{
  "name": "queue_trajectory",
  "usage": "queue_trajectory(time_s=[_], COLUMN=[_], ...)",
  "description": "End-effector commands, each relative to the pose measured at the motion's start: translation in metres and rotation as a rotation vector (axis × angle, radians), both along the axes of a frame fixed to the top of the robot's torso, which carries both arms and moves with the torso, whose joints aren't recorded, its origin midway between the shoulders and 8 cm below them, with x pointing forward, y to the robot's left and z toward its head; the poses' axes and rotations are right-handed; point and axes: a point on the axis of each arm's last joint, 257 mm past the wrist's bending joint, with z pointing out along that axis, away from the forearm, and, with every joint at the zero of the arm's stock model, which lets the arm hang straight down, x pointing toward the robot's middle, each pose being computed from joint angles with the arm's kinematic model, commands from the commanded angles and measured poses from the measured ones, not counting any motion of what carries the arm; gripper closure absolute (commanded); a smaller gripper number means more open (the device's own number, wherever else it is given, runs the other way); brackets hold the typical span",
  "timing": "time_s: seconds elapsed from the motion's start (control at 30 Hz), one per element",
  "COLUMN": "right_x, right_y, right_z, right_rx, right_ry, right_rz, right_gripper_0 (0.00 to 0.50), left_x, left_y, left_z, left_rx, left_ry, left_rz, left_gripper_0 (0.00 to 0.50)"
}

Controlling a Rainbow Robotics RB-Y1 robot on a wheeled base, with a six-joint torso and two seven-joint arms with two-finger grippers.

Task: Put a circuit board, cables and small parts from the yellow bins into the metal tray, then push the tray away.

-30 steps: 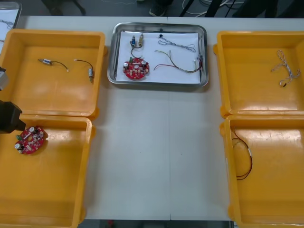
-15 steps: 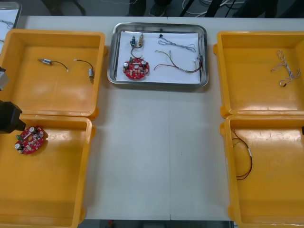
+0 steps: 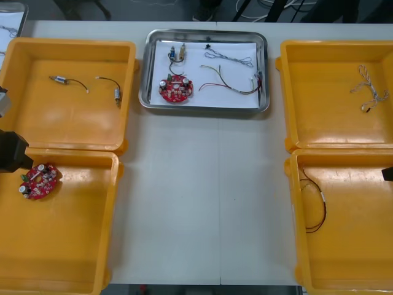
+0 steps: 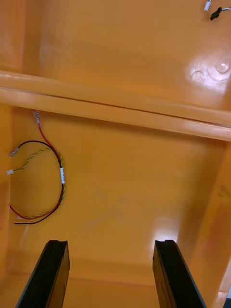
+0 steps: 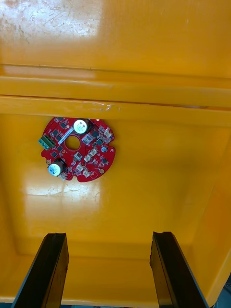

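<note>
The metal tray [image 3: 264,67] stands at the table's far middle, white inside. In it lie a red circuit board [image 3: 175,89], small metal parts [image 3: 178,54], a blue and white cable [image 3: 229,59] and a red and yellow cable [image 3: 228,85]. My left gripper [image 5: 108,272] hangs open over the near left bin [image 3: 73,246], short of a second circuit board [image 5: 77,148] that lies beyond its fingertips. My right gripper [image 4: 110,274] is open above the near right bin [image 3: 350,246], with a red and yellow cable [image 4: 41,180] lying off to one side of it.
The far left bin [image 3: 37,117] holds two small metal parts [image 3: 67,80] with black leads. A twisted blue and white cable [image 3: 370,89] lies in the far right bin [image 3: 325,110]. Bare table runs between the bins, in front of the tray.
A dark part of the right arm has come into view at the front view's right edge, over the near right bin. The left arm has not moved.
</note>
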Motion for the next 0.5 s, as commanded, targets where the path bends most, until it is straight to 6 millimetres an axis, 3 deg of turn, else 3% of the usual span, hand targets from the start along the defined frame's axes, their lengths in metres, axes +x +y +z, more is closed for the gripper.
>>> queue_trajectory(time_s=[0.03,0.5], right_x=[-0.0056,-0.0068], right_y=[0.0069,0.0071], right_z=[-0.0034,-0.0050], right_rx=[0.011,0.016], right_ry=[0.003,0.006], right_rz=[-0.006,-0.016], right_gripper_0=[0.000,0.000], left_x=[0.0009,0.0009], left_y=[0.0044,0.0044], left_z=[0.0085,0.0085], left_rx=[0.030,0.030], left_ry=[-0.033,-0.033], left_rz=[-0.046,-0.046], left_gripper_0=[0.000,0.000])
